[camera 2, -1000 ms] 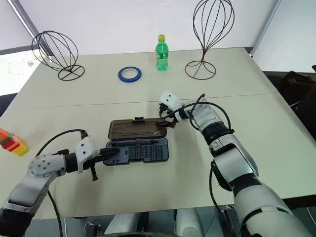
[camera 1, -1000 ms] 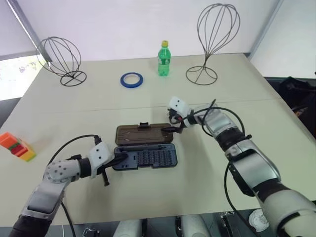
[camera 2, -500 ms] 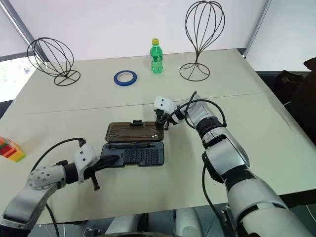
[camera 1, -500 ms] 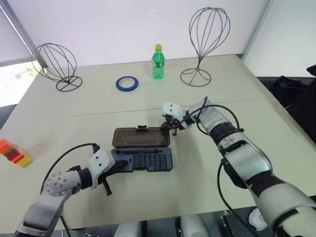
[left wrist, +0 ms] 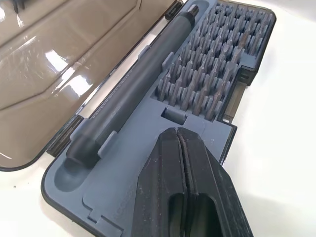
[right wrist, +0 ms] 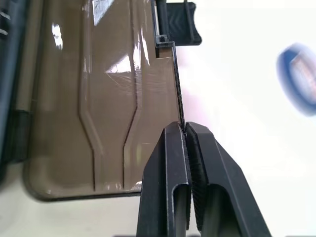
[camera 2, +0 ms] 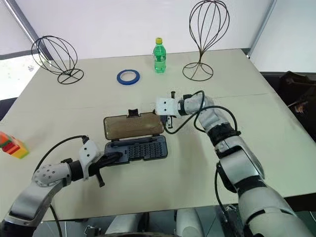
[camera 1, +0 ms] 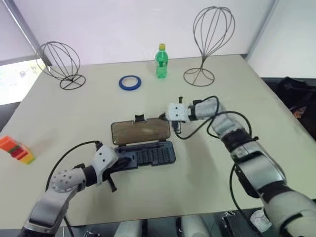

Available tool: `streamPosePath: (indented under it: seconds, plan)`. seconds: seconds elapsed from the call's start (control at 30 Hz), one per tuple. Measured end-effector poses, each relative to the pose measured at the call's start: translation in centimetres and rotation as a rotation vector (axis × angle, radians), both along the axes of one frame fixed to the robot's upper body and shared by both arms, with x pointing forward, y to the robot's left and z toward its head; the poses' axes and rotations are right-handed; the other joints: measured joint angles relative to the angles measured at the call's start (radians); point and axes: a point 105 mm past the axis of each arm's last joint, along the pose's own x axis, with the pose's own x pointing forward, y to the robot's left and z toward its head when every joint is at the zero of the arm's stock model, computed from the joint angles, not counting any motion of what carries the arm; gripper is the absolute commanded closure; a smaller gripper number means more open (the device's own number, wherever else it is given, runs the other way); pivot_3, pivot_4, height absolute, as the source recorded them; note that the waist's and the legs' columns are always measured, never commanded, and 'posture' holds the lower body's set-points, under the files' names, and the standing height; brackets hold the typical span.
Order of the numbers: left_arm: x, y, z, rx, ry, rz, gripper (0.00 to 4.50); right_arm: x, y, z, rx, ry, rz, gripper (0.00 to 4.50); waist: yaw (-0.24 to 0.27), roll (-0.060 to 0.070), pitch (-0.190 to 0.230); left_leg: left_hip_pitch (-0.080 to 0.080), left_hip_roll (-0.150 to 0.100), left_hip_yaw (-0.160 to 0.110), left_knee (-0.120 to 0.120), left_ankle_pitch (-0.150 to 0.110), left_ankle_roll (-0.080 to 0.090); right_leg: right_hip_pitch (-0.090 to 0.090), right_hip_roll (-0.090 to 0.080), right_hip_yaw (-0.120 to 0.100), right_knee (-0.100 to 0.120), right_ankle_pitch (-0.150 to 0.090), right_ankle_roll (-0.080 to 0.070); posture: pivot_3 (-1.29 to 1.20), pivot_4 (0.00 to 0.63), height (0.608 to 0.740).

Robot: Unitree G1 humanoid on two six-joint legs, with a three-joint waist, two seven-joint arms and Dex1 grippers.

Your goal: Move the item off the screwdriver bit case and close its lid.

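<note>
Evidently closing is in hand — the tilted lid [camera 1: 140, 132] is pinched by the right end effector [right wrist: 186, 129], the screwdriver bit case [camera 1: 150, 154] braced on the table [camera 1: 207, 173] by the clenched, empty left end effector [left wrist: 178, 132]; a swing shut is needed.

The brown lid [camera 1: 140, 131], a second ago flat on the table [camera 1: 74, 113], now stands tilted up at mid-frame; the right gripper [right wrist: 185, 131] has closed on its edge and risen with it.
</note>
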Motion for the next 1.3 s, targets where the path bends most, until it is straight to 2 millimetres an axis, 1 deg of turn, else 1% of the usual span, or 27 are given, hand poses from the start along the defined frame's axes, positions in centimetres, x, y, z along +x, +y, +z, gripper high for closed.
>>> streamPosePath:
  seconds: [0.1, 0.13, 0.17, 0.2, 0.27, 0.33, 0.37, 0.4, 0.43, 0.5, 0.53, 0.57, 0.6, 0.63, 0.7, 0.77, 0.83, 0.87, 1.13, 1.17, 1.2, 1.3]
  plan:
    - [0.1, 0.1, 0.1, -0.039, 0.026, 0.016, 4.5, -0.7, -0.6, -0.1, -0.013, -0.041, -0.005, 4.46, 0.0, -0.001, 0.0, 0.0, 0.0, 0.0, 0.0, 0.0, 0.0, 0.0, 0.0, 0.0, 0.0, 0.0, 0.0, 0.0, 0.15, 0.74]
    - [0.2, 0.2, 0.3, -0.096, 0.063, 0.04, 4.5, -1.0, -0.7, -0.1, -0.01, -0.049, -0.007, 4.46, -0.003, -0.001, 0.001, 0.0, 0.001, 0.0, 0.0, 0.0, 0.0, 0.0, 0.001, 0.0, 0.0, 0.0, 0.0, 0.0, 0.15, 0.74]
    - [0.5, 0.4, 0.9, -0.202, 0.114, 0.072, 4.5, -1.2, -0.7, -0.2, -0.002, -0.055, -0.013, 4.46, -0.005, -0.003, 0.003, 0.0, 0.001, -0.001, 0.0, 0.0, 0.0, 0.0, 0.001, -0.001, 0.0, 0.0, 0.0, 0.0, 0.15, 0.74]
    - [0.9, 0.6, 2.0, -0.289, 0.137, 0.091, 4.5, -1.2, -0.8, -0.4, 0.004, -0.056, -0.022, 4.46, -0.006, -0.006, 0.004, 0.0, 0.002, -0.001, 0.0, 0.0, 0.0, 0.0, 0.002, -0.001, 0.001, 0.0, 0.0, 0.0, 0.15, 0.74]
    - [2.0, 1.8, 5.3, -0.438, 0.127, 0.127, 4.5, -1.1, -0.7, -0.4, 0.004, -0.073, -0.03, 4.46, -0.01, -0.009, 0.007, -0.001, 0.002, -0.003, 0.001, 0.0, 0.0, -0.001, 0.003, -0.002, 0.001, 0.0, 0.0, 0.0, 0.15, 0.74]
    - [2.6, 2.8, 7.9, -0.493, 0.072, 0.152, 4.5, -1.1, -0.7, -0.4, -0.007, -0.083, -0.03, 4.46, -0.012, -0.009, 0.007, -0.001, 0.002, -0.002, 0.001, 0.0, 0.0, 0.0, 0.002, -0.002, 0.0, 0.0, 0.0, 0.0, 0.15, 0.74]
    - [2.9, 3.3, 8.6, -0.504, 0.049, 0.172, 4.5, -1.1, -0.7, -0.5, -0.009, -0.084, -0.031, 4.46, -0.013, -0.009, 0.007, -0.001, 0.002, -0.002, 0.0, 0.0, 0.0, 0.0, 0.002, -0.002, 0.0, 0.0, 0.0, 0.0, 0.15, 0.74]
    - [3.7, 4.0, 8.7, -0.506, 0.031, 0.211, 4.5, -1.1, -0.8, -0.5, -0.012, -0.089, -0.036, 4.46, -0.011, -0.009, 0.007, -0.001, 0.001, -0.002, 0.0, 0.0, -0.001, 0.0, 0.002, -0.002, 0.0, 0.0, 0.0, 0.0, 0.15, 0.74]
    - [5.1, 5.5, 8.6, -0.489, -0.004, 0.287, 4.5, -1.0, -0.7, -0.5, -0.01, -0.096, -0.041, 4.46, -0.009, -0.009, 0.007, -0.001, 0.001, -0.002, 0.0, 0.001, -0.002, 0.0, 0.002, -0.002, 0.0, 0.0, 0.0, 0.0, 0.15, 0.74]
    - [7.1, 8.7, 7.5, -0.409, -0.048, 0.441, 4.5, -0.9, -0.7, -0.4, -0.011, -0.105, -0.044, 4.46, -0.008, -0.01, 0.008, -0.001, 0.0, -0.003, 0.0, 0.002, -0.003, 0.0, 0.002, -0.002, 0.0, 0.0, 0.0, 0.0, 0.15, 0.74]
    - [8.0, 9.7, 6.9, -0.374, -0.061, 0.491, 4.5, -0.9, -0.7, -0.4, -0.01, -0.108, -0.047, 4.46, -0.007, -0.01, 0.008, -0.001, 0.0, -0.003, 0.0, 0.002, -0.003, -0.001, 0.002, -0.002, 0.0, 0.0, 0.0, 0.0, 0.15, 0.74]
    - [8.5, 10.3, 6.3, -0.347, -0.065, 0.517, 4.5, -0.9, -0.7, -0.4, -0.008, -0.11, -0.047, 4.46, -0.006, -0.011, 0.008, -0.001, 0.0, -0.003, 0.0, 0.002, -0.003, -0.001, 0.002, -0.002, -0.001, 0.0, 0.0, 0.0, 0.15, 0.74]
    - [9.1, 10.2, 5.7, -0.331, -0.069, 0.512, 4.5, -0.9, -0.8, -0.4, -0.009, -0.111, -0.05, 4.46, -0.003, -0.011, 0.008, -0.001, 0.0, -0.003, 0.0, 0.002, -0.003, 0.0, 0.001, -0.002, -0.001, 0.0, 0.0, 0.0, 0.15, 0.74]
    - [9.9, 9.7, 5.1, -0.326, -0.072, 0.487, 4.5, -0.8, -0.8, -0.3, -0.008, -0.115, -0.055, 4.46, 0.003, -0.011, 0.008, -0.002, -0.001, -0.003, 0.0, 0.002, -0.003, -0.001, 0.0, -0.002, -0.001, 0.0, 0.0, 0.0, 0.15, 0.74]
    - [10.9, 7.8, 3.8, -0.312, -0.06, 0.405, 4.5, -0.8, -0.7, -0.2, -0.008, -0.122, -0.056, 4.46, 0.012, -0.011, 0.008, -0.002, -0.001, -0.003, 0.0, 0.002, -0.003, -0.001, 0.0, -0.002, -0.002, 0.0, 0.0, 0.0, 0.15, 0.74]
    - [11.5, 6.1, 2.2, -0.309, -0.02, 0.336, 4.5, -0.8, -0.6, -0.2, -0.006, -0.125, -0.054, 4.46, 0.014, -0.012, 0.009, -0.003, -0.001, -0.003, -0.001, 0.002, -0.003, -0.001, 0.0, -0.002, -0.002, 0.0, 0.0, 0.0, 0.15, 0.74]
    - [11.9, 5.1, 1.3, -0.316, 0.022, 0.284, 4.5, -0.8, -0.6, -0.1, -0.009, -0.126, -0.056, 4.46, 0.013, -0.013, 0.009, -0.004, -0.001, -0.003, -0.001, 0.002, -0.003, -0.003, 0.001, -0.002, -0.002, 0.0, 0.0, 0.0, 0.15, 0.74]
    - [11.9, 4.7, 1.1, -0.316, 0.032, 0.26, 4.5, -0.8, -0.6, -0.1, -0.009, -0.127, -0.055, 4.46, 0.01, -0.013, 0.009, -0.005, 0.0, -0.002, -0.001, 0.002, -0.003, -0.004, 0.001, -0.002, -0.002, 0.0, 0.0, 0.0, 0.15, 0.74]
    - [12.1, 4.4, 0.6, -0.308, 0.073, 0.183, 4.5, -1.1, -0.5, 0.6, -0.022, -0.122, -0.075, 4.46, 0.013, -0.013, 0.01, -0.005, 0.0, -0.002, -0.001, 0.002, -0.003, -0.005, 0.001, -0.002, -0.001, 0.0, 0.0, 0.0, 0.15, 0.74]
    - [12.1, 4.3, 0.6, -0.309, 0.075, 0.178, 4.5, -1.2, -0.5, 0.7, -0.023, -0.122, -0.078, 3.89, 0.013, -0.013, 0.01, -0.006, 0.0, -0.002, -0.001, 0.002, -0.003, -0.005, 0.001, -0.002, -0.001, 0.0, 0.0, 0.0, 0.15, 0.74]
    - [12.1, 4.3, 0.6, -0.31, 0.076, 0.175, 4.5, -1.4, -0.4, 0.8, -0.019, -0.122, -0.079, 3.59, 0.013, -0.013, 0.01, -0.006, 0.0, -0.002, -0.001, 0.002, -0.003, -0.005, 0.001, -0.002, -0.001, 0.0, 0.0, 0.0, 0.15, 0.74]
    - [12.1, 4.3, 0.7, -0.314, 0.079, 0.167, 4.5, -1.9, -0.2, 1.1, -0.007, -0.109, -0.086, 2.06, 0.013, -0.013, 0.01, -0.006, 0.0, -0.002, -0.001, 0.002, -0.003, -0.005, 0.001, -0.002, -0.001, 0.0, 0.0, 0.0, 0.15, 0.74]
